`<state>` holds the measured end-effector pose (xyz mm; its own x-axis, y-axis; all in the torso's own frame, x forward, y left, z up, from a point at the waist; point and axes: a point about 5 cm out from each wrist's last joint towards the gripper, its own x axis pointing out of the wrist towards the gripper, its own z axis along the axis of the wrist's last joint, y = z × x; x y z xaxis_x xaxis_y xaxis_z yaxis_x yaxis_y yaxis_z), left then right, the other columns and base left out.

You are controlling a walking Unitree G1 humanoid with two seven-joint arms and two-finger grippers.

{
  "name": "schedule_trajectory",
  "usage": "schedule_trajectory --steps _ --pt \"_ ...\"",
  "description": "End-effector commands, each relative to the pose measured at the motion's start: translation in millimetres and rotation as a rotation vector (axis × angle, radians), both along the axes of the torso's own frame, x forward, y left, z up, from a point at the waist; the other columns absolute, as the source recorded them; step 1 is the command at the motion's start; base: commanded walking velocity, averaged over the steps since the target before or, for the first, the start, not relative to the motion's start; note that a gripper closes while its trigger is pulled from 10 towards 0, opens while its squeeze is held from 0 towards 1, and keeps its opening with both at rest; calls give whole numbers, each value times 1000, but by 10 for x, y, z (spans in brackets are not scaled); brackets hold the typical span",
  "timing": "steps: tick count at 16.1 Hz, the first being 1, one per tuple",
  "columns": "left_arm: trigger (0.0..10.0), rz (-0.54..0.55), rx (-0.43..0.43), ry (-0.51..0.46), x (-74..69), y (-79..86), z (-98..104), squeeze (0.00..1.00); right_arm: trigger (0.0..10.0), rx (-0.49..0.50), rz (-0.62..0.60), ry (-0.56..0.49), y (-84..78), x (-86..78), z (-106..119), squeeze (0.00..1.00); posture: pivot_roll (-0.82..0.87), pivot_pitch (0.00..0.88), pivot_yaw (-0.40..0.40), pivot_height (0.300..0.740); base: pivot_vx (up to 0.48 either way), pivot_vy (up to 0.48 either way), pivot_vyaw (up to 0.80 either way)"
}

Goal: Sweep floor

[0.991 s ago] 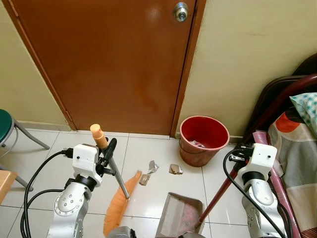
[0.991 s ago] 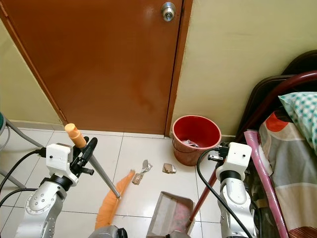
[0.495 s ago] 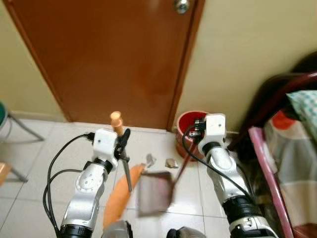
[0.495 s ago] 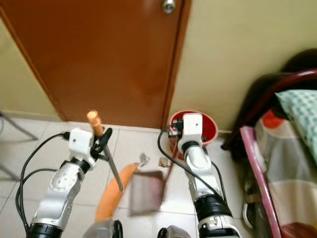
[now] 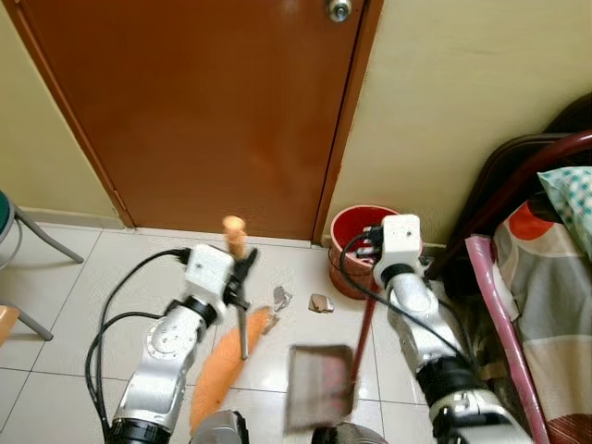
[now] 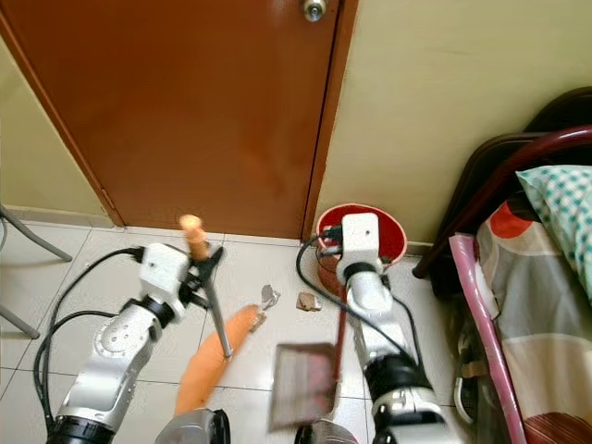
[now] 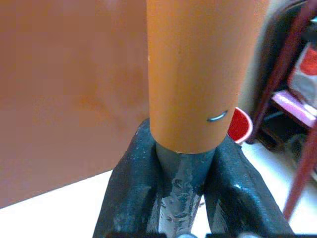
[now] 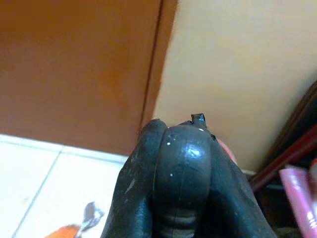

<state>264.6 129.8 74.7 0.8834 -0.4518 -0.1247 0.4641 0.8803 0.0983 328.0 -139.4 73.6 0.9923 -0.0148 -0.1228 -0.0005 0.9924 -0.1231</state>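
- The left pincer (image 5: 242, 274) is pinching the broom (image 5: 225, 365) on its grey shaft, just under the orange cap; in the left wrist view both black fingers (image 7: 130, 193) press against that shaft.
- The right pincer (image 6: 339, 246) is clamped on the dark red handle of the dustpan (image 6: 302, 384), near the handle's top end; the right wrist view shows its fingers wrapped tight with no gap.
- The step in hand looks like gathering the scraps (image 5: 320, 302) into the pan. The pan appears blurred and probably lifted, so it should first settle flat on the floor tiles (image 5: 83, 305) with its open lip facing 12 o'clock, toward the litter.
- The litter lies at 12 o'clock from the pan and about 1 o'clock from the bristles, so the broom would need to reach past it toward the door (image 5: 213, 111) and draw it back in short, low strokes.
- Keep the strokes clear of the red bucket (image 5: 356, 240) at 1 o'clock from the pan, and of the bed frame (image 5: 518, 324) at 3 o'clock.
- The broom has long orange bristles lying slanted on the tiles, tips toward 6 o'clock; a crumpled silvery wrapper (image 5: 280, 297) sits touching or just beside its head, a brownish lump beside that.
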Motion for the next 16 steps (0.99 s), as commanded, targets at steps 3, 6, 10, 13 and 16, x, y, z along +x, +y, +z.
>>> schedule_trajectory --steps 3,6,10,13,16 --pt "10000 -115 -45 55 -86 -107 33 0 10000 -72 -83 -62 -86 117 141 0 72 151 -56 740 0 0 0" --pt "10000 -207 -165 55 -182 -278 198 0 10000 -80 -114 -60 -33 148 132 0 83 168 -68 740 0 0 0" --pt "10000 -240 -279 21 -124 -481 389 0 10000 -68 -26 -20 291 133 47 0 85 162 -77 740 0 0 0" --pt "10000 -208 -365 -8 -14 -538 552 0 10000 -27 18 8 432 130 18 0 84 158 -78 740 0 0 0" --pt "10000 -17 -443 -111 214 -325 757 0 10000 37 87 24 511 106 3 0 82 151 -81 740 0 0 0"
